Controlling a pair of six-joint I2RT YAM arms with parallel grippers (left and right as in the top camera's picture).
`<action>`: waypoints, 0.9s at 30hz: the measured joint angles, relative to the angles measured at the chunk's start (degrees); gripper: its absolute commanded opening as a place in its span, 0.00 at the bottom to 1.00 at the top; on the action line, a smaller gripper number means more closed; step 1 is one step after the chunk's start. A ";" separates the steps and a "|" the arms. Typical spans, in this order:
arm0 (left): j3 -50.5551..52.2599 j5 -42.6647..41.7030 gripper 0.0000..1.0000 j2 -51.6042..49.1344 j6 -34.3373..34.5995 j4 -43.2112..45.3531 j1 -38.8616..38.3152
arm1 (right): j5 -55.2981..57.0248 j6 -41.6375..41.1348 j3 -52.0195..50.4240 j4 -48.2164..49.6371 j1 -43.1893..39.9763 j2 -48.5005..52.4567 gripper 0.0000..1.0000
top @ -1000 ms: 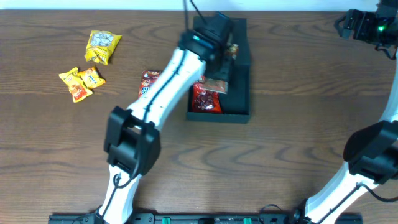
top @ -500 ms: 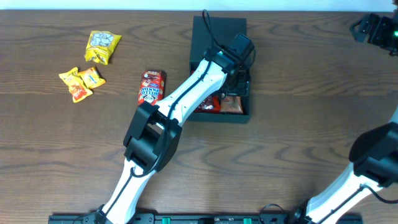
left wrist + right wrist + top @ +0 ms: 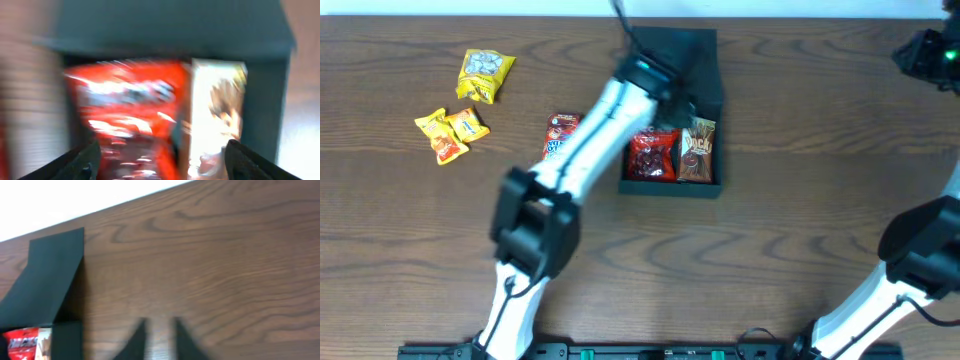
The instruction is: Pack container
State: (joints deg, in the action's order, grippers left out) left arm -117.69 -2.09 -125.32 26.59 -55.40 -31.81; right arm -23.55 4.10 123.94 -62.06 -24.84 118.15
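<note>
I see my right end effector, fingers drawn close together, above the wooden worktop. At left stands the dark container, a red packet inside.

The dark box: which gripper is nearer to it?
Left. The left gripper hangs over the open box; the right gripper is far off, beyond its right side.

Yellow packet, orange packets, red box
</note>
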 measured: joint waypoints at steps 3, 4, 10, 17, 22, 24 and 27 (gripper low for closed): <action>-0.33 3.10 0.80 4.35 -0.07 -0.37 5.31 | 0.00 -0.17 0.00 -0.33 4.44 0.00 0.02; -0.70 4.13 0.80 5.68 -0.07 -0.70 8.11 | -0.07 -0.09 0.00 -0.39 6.16 0.00 0.02; -1.05 5.40 0.85 6.99 -1.60 -1.84 18.91 | -1.92 3.02 -3.72 -1.79 20.26 0.37 0.01; -1.05 5.07 0.89 6.99 -5.66 -1.79 26.01 | -2.71 5.57 -13.73 -2.51 33.68 2.75 0.02; -1.05 5.07 0.93 6.99 -7.43 -1.01 28.50 | -1.42 6.12 -19.15 -1.95 39.15 2.91 0.02; -1.05 5.07 0.93 6.99 -8.02 -0.79 28.83 | -0.74 6.32 -21.05 -1.68 40.35 2.91 0.02; -1.05 5.05 0.94 6.99 -8.90 -0.09 28.89 | 1.64 6.27 -23.21 -1.11 41.22 2.93 0.01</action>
State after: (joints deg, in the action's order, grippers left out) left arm -118.74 2.96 -118.32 17.69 -55.48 -2.92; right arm -21.91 10.37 100.73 -63.18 16.38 121.08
